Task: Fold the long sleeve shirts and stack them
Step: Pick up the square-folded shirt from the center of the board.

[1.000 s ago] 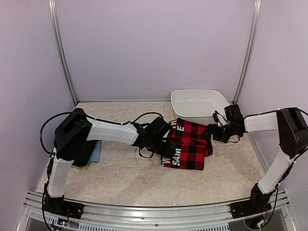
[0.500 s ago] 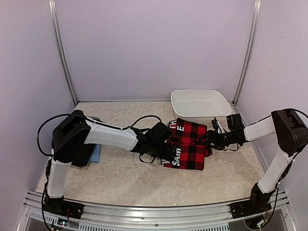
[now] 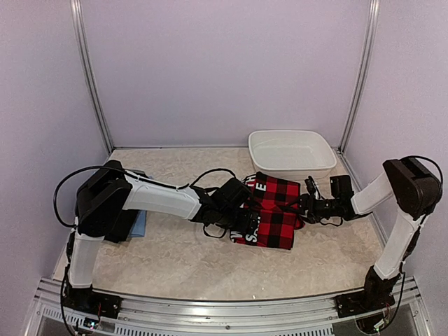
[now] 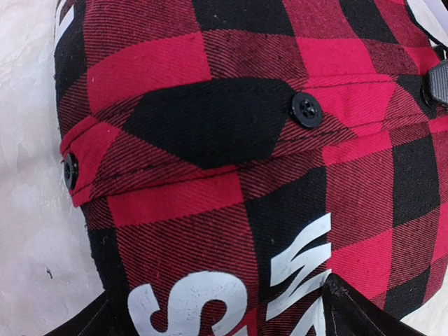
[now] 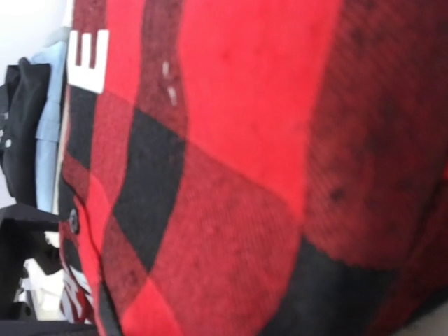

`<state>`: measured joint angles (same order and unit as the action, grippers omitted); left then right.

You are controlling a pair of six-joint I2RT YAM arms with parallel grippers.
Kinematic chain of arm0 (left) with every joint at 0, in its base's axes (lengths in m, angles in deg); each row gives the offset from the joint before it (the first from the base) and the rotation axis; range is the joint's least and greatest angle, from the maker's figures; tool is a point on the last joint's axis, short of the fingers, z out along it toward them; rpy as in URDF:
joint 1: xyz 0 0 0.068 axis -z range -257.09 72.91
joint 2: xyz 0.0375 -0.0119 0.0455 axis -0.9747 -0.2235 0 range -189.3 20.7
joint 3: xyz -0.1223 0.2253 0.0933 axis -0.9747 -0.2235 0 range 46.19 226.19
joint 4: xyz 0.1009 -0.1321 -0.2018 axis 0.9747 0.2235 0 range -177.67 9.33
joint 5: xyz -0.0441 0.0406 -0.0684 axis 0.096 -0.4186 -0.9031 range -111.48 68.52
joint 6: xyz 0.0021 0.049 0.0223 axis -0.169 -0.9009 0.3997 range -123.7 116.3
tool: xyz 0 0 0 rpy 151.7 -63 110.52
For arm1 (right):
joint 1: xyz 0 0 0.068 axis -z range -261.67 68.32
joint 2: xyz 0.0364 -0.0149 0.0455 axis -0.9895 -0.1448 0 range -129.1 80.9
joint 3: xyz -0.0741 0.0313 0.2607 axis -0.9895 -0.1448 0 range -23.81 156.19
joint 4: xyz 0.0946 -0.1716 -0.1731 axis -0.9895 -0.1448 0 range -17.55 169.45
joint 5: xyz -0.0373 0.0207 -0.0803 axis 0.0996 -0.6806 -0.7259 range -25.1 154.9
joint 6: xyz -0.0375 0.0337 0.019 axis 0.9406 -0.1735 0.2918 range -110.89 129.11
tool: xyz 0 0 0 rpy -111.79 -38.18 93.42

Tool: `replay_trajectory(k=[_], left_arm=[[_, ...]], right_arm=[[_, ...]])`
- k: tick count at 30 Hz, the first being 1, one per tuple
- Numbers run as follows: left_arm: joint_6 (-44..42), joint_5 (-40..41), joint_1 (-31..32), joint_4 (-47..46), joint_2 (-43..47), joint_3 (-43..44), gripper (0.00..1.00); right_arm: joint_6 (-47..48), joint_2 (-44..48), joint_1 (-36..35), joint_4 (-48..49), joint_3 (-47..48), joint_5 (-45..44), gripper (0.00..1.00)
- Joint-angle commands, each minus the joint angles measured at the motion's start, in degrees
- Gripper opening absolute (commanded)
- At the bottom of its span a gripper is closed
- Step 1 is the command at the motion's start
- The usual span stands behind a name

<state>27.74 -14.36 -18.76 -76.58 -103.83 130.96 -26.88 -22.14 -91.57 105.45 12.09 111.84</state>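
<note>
The red-and-black checked flannel shirt (image 3: 274,210) lies folded mid-table, white letters on it. My left gripper (image 3: 245,218) is at its left edge. In the left wrist view this gripper (image 4: 227,318) is open, its black fingertips (image 4: 350,311) wide apart over the checked cloth (image 4: 210,140) and its buttons. My right gripper (image 3: 302,208) sits low at the shirt's right edge. Checked cloth (image 5: 245,175) fills the right wrist view and no fingers show there. A light blue shirt (image 3: 140,221) and a black one (image 3: 123,225) lie at the far left, partly under the left arm.
The white oval basin (image 3: 290,162) stands at the back right, just behind the checked shirt. Metal frame posts (image 3: 92,84) rise at both back corners. The aluminium rail (image 3: 224,301) with both arm bases runs along the near edge.
My right arm has dropped and its gripper has come down low against the shirt's right edge. The shirt has bunched slightly leftward, hiding more of the white lettering. The left arm barely moved.
</note>
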Motion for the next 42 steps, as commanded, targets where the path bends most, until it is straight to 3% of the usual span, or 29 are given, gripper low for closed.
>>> replay_trajectory(k=[1, 8, 19, 32, 36, 42], left_arm=[[0.2, -2.7, 0.6, -1.7, 0.6, -1.3, 0.87], [0.9, -4.5, 0.8, -2.2, 1.9, -2.9, 0.87], [-0.9, -3.0, -0.5, -2.3, 5.6, -4.9, 0.88], [-1.6, -3.7, -2.0, -2.3, 4.6, -4.1, 0.87], [-1.6, -4.0, -2.1, -2.2, 4.2, -3.8, 0.87], [-1.5, -4.8, -2.0, -2.9, 3.4, -3.9, 0.87]], right_arm=[[-4.6, -2.5, -0.1, 2.0, -2.2, 1.9, 0.64], [-3.0, 0.8, -1.6, -1.3, -2.0, -1.4, 0.62], [4.0, 8.3, -1.2, -17.5, -0.5, -12.8, 0.76], [3.3, 12.2, 0.0, -22.9, -0.8, -21.2, 0.77], [3.2, 9.1, 0.4, -23.1, 0.9, -18.4, 0.77], [-1.2, 0.4, -1.3, -12.7, 0.6, -8.2, 0.71]])
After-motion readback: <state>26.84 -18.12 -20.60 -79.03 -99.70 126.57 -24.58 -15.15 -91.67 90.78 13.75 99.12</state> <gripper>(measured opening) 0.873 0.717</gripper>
